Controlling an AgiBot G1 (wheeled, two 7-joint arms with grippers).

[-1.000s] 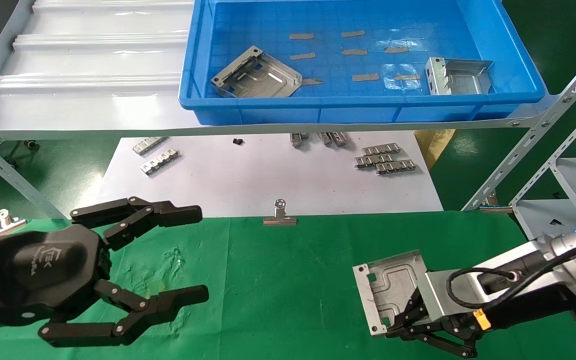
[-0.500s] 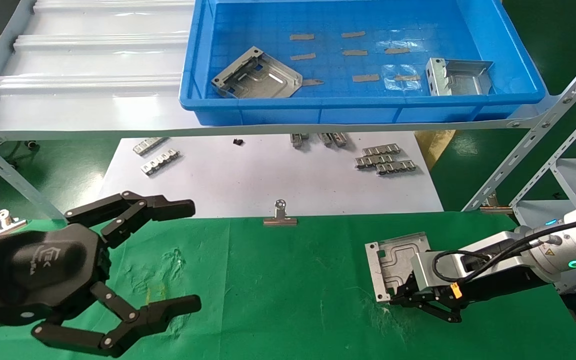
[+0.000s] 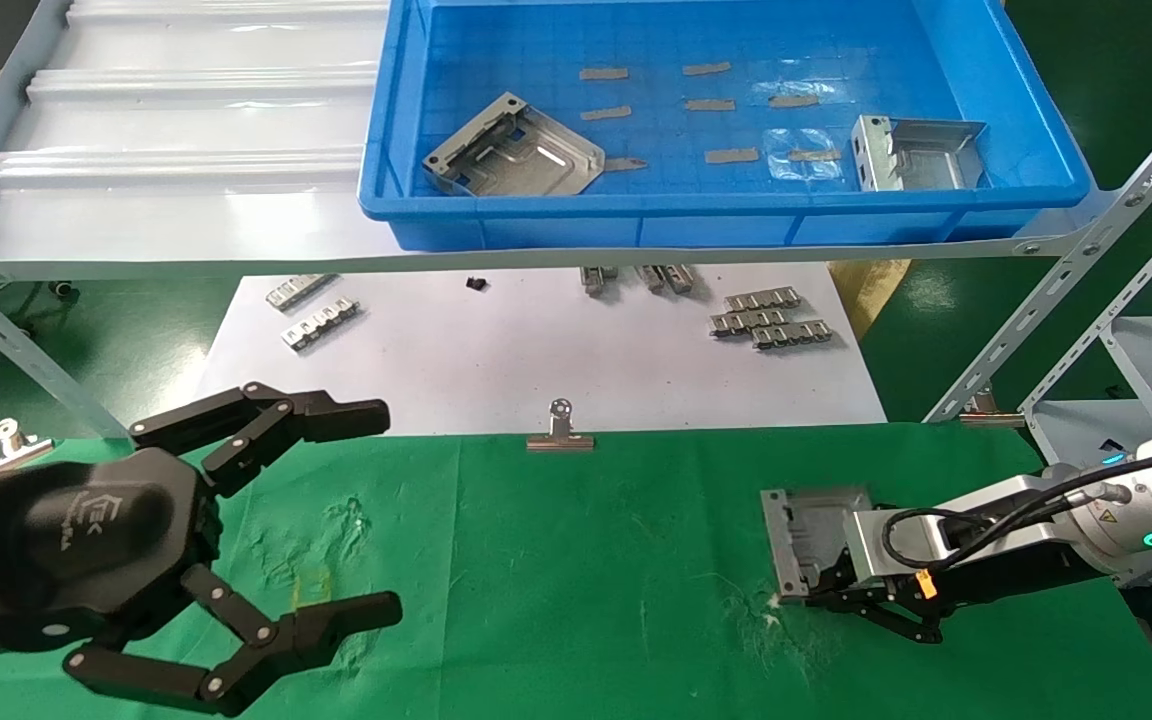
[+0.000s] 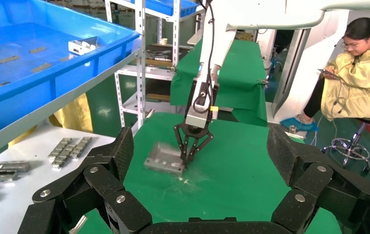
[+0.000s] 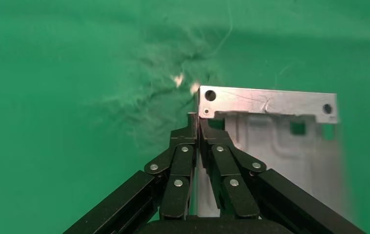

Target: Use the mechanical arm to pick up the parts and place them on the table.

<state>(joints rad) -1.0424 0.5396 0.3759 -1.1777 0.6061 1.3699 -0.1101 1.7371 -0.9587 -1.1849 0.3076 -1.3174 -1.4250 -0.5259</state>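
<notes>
Item: metal plate [image 3: 811,528], grey stamped sheet with embossed grooves, small holes and a folded edge. It is pinched at one side edge between the fingertips of the right hand [image 3: 816,592], whose fingers are closed together on it; the grip is seen edge-on in the right wrist view [image 5: 265,122]. The plate is held low over the green surface [image 3: 576,560], its far corner at or just above the cloth; whether contact has been made cannot be told.

Handling, as judged: stiff, light for its size, smooth and likely slippery under a narrow pinch. Its edges are thin and possibly sharp, so the cloth may be snagged, and frayed threads are seen just beside the fingertips. A hold on a flat border or the folded edge is judged best, since the embossed middle offers no purchase.

Further stock: two similar plates, one [image 3: 514,150] and another [image 3: 916,150], lie in the blue bin [image 3: 376,190] on the shelf, well beyond the right hand.

Left hand [image 3: 376,510]: spread wide open, nothing held, hovering over the near left of the surface, well apart from the held plate.

Beyond: white sheet [image 3: 496,360] carrying ribbed strips [image 3: 766,318]; a binder clip [image 3: 560,430] at the cloth's far edge.
</notes>
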